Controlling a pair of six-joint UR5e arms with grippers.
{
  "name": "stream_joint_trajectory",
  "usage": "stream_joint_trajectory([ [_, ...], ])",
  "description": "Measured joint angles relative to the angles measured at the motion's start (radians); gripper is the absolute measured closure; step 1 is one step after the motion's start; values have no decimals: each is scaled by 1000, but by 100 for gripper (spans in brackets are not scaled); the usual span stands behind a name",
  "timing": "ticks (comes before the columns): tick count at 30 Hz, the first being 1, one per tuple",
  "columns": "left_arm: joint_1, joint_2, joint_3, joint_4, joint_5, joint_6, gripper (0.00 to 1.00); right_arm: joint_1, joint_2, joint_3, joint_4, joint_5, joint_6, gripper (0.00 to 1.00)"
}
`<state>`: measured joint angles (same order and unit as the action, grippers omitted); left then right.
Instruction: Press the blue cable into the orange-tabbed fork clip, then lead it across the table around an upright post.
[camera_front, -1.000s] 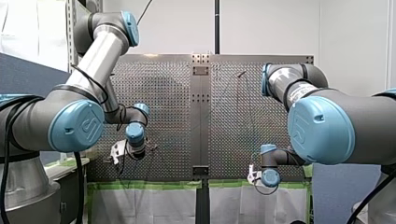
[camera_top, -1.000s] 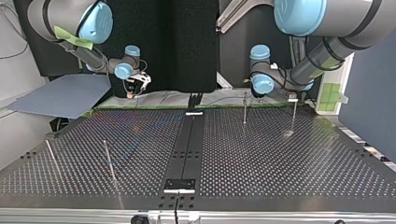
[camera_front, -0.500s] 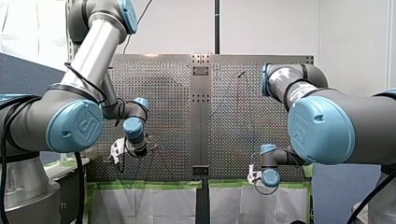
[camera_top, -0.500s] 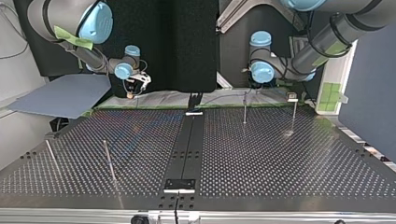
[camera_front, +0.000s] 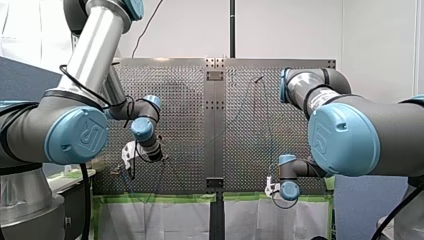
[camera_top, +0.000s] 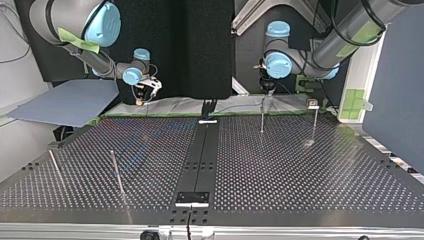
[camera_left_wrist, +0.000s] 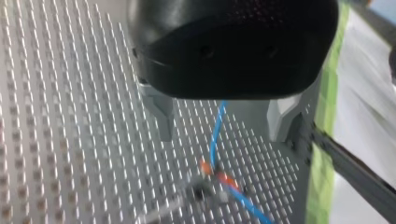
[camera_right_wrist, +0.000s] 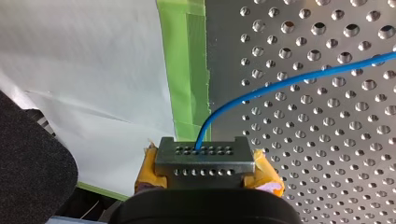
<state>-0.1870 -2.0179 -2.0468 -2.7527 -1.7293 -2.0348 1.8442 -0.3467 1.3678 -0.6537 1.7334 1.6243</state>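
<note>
left wrist view first: my left gripper (camera_left_wrist: 219, 119) hangs over the orange-tabbed clip (camera_left_wrist: 214, 171), metal fingers (camera_left_wrist: 161, 116) spread wide and holding nothing. the blue cable (camera_left_wrist: 215, 135) runs down between them, touching neither, and passes between the clip's two orange tabs before heading off along the table (camera_top: 300, 170). so the press-in looks done or very close to it. how deep the cable sits, i can't tell from here.

over to my right gripper (camera_right_wrist: 205, 161): it's clamped on the cable, yellow pads either side, and the blue line rises out from between the fingers and curves away over the perforations. that gripper sits right at the table's edge, by the green tape (camera_right_wrist: 184, 60), with the white sheet (camera_right_wrist: 93, 70) beyond.

next up, by my reading, is the lead across the table. the right arm would carry its held end out and around an upright post, low enough to catch the post and slack enough not to tug the cable out of the clip.

room check from the top view: the middle of the table is open. two thin posts (camera_top: 116, 172) stand at the near left, and two more (camera_top: 261, 116) at the far right, one of them just beside my left gripper. that arm wants a careful lift to get clear.
</note>
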Motion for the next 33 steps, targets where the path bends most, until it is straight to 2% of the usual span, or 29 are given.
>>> stream_joint_trajectory([
  [6,-53,13,0,48,2,-8,0,2,0,0,0,-1,1,100],
  [10,-67,-3,0,67,-22,5,0,3,0,0,-1,-2,3,100],
  [20,-49,-80,0,107,-85,70,0,6,0,0,-2,-3,4,100],
  [33,-38,-95,0,147,-89,95,0,5,0,0,-2,-4,4,100],
])
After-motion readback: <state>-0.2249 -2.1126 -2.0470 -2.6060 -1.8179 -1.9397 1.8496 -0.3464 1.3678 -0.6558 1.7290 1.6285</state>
